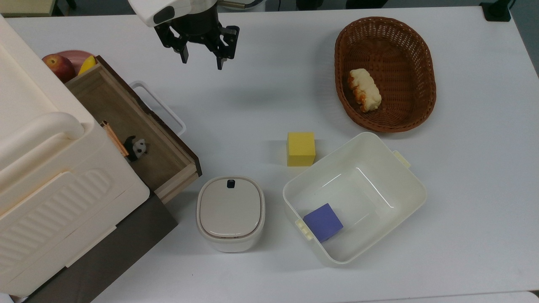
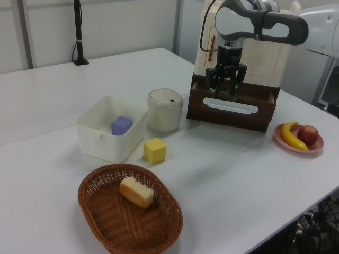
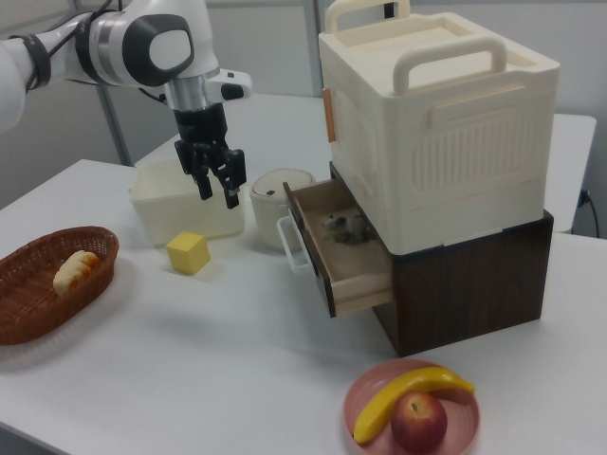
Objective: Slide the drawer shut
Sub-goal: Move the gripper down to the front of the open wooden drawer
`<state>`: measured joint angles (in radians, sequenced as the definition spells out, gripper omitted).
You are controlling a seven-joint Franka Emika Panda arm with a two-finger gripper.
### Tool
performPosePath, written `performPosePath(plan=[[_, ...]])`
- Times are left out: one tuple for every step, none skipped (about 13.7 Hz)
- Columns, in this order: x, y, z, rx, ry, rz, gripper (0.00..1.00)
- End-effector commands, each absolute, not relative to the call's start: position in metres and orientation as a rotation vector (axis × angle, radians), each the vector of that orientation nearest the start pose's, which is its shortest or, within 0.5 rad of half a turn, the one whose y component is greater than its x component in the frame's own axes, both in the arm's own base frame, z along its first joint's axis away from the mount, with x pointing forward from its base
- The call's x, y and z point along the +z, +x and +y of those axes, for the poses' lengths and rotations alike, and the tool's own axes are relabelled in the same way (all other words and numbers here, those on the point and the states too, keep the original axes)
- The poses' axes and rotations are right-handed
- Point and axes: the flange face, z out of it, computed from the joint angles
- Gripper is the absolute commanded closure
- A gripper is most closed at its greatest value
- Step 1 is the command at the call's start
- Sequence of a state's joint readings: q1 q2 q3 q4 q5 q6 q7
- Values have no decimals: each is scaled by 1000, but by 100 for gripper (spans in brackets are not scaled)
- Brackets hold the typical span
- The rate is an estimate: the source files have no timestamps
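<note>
The drawer stands pulled out of the dark base under the cream cabinet. It is light wood inside, with a dark brown front panel and a white loop handle. A small panda figure lies in it. My gripper hangs above the table, beyond the handle toward the top view's upper right and apart from it. It is open with nothing between its fingers. In the right view the gripper is to the left of the drawer.
A lidded beige container sits close to the drawer's near corner. A white bin holds a purple cube, with a yellow cube beside it. A basket holds bread. A pink plate carries an apple and a banana.
</note>
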<state>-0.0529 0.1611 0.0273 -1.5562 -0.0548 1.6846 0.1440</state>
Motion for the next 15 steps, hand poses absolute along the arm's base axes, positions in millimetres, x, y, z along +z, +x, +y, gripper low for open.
performPosePath(plan=[[545, 602, -21, 63, -3154, 278, 77], [543, 600, -22, 90, -3150, 291, 79], [539, 598, -23, 121, -3146, 313, 83], [532, 597, -25, 140, -3141, 378, 84], [522, 598, -36, 158, -3126, 521, 87], [513, 599, -35, 182, -3120, 568, 87], [503, 601, -36, 193, -3113, 613, 87], [495, 603, -46, 154, -3095, 712, 87], [489, 606, -55, 107, -3077, 789, 87], [488, 610, -60, 63, -3063, 833, 87], [480, 616, -65, 35, -3048, 885, 87], [469, 625, -70, 0, -3030, 941, 86], [459, 632, -72, -32, -3020, 966, 87], [452, 641, -77, -91, -2994, 1027, 86], [449, 645, -83, -131, -2976, 1073, 86]])
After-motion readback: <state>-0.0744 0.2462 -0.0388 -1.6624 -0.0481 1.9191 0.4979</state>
